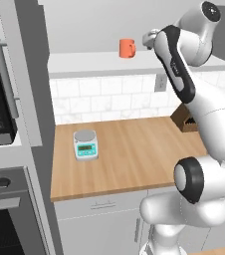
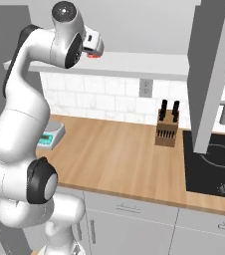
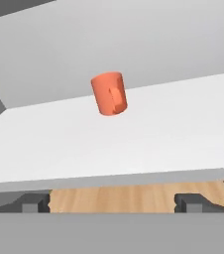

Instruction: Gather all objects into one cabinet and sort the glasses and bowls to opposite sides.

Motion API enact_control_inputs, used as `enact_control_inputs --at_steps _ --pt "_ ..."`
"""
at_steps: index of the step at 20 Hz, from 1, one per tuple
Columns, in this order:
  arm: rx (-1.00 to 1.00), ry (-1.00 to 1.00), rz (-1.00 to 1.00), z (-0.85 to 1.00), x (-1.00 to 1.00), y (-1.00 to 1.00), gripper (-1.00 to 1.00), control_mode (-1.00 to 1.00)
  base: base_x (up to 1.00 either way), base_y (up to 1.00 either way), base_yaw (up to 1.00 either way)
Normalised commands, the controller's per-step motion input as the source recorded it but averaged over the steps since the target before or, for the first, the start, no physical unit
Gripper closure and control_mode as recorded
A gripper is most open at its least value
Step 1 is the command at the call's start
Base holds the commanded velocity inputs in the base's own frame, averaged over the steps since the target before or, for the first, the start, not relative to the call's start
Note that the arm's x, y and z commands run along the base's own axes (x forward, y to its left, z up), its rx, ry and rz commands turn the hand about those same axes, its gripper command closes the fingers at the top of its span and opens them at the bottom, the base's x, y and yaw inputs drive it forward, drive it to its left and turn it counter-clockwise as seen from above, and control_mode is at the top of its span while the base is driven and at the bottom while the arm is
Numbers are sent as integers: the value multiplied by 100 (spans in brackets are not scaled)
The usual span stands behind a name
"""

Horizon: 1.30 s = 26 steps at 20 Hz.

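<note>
While I watch through the hand view, the jaws (image 3: 112, 202) stand spread wide and hold nothing, their two dark fingertips (image 3: 33, 202) far apart at the near edge of the cabinet's pale shelf board (image 3: 183, 134). Straight ahead of the jaws, well apart from them and about centred between the tips, the orange mug (image 3: 109, 93) stands upright on that board with its handle turned toward me. Below the jaws I see a strip of the wooden worktop (image 3: 114, 198). From the left base view, the mug sits on the shelf just beside the raised hand, and far below the jaws a small kitchen scale (image 1: 85, 144) rests on the worktop. Lower and off to the jaws' right, a knife block (image 2: 166, 130) stands against the tiled wall.
</note>
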Motion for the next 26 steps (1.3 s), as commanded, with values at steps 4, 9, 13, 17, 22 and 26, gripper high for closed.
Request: enact_control_inputs --at_steps 4,9,13,17,22,26 --pt "0 -1 8 -9 9 14 -100 -100 0 0 0" --pt "0 0 10 -22 12 10 -100 -100 0 0 0" --pt "0 0 1 0 34 0 -100 -100 0 0 0" --pt "0 0 0 0 44 0 -100 -100 0 0 0" --pt "0 0 0 0 35 0 -100 -100 0 0 0" --pt "0 1 0 0 34 -6 -100 -100 0 0 0"
